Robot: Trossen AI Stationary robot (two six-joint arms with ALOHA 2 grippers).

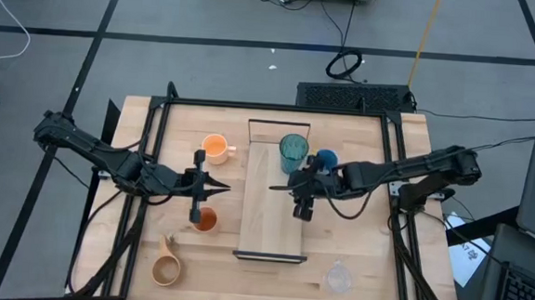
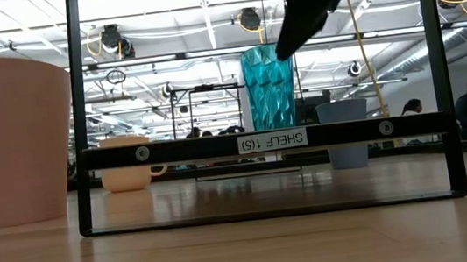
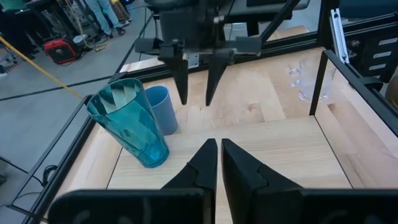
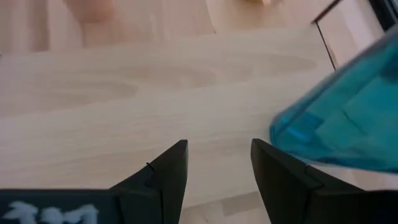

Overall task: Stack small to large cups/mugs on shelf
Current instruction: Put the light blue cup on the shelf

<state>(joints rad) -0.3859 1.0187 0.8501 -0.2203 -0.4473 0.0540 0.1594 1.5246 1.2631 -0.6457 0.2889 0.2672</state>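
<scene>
Worktop (image 1: 363, 267) of light wood carries everything, and along its middle runs the shelf (image 1: 263, 224), a paler long board with black frame ends, on which only the tall teal tumbler (image 1: 293, 152) stands, at the far end. Judging by that lone vessel, the stacking is at an early step, with one piece placed and five yet to come. Both dark arms reach in from the sides: the right pincer (image 1: 302, 211) hangs over the bare shelf board just beside the tumbler, its two fingers spread with nothing between them, as the right wrist view shows (image 4: 217, 168); the left pincer (image 1: 195, 216) sits at the shelf's left edge, fingers pressed nearly together and empty, beyond and to the right of the small orange cup (image 1: 205, 221). Off the shelf, the blue cup (image 1: 326, 159) stands just beside the tumbler on the right, the orange handled mug (image 1: 216, 147) on the left at the far side, the wooden handled mug (image 1: 166, 268) near the front left corner, and the clear cup (image 1: 338, 277) near the front right. The next move likely calls for picking the following size: the right pincer is nearest the blue cup, while the left would need to open before closing on the small orange cup's rim.
</scene>
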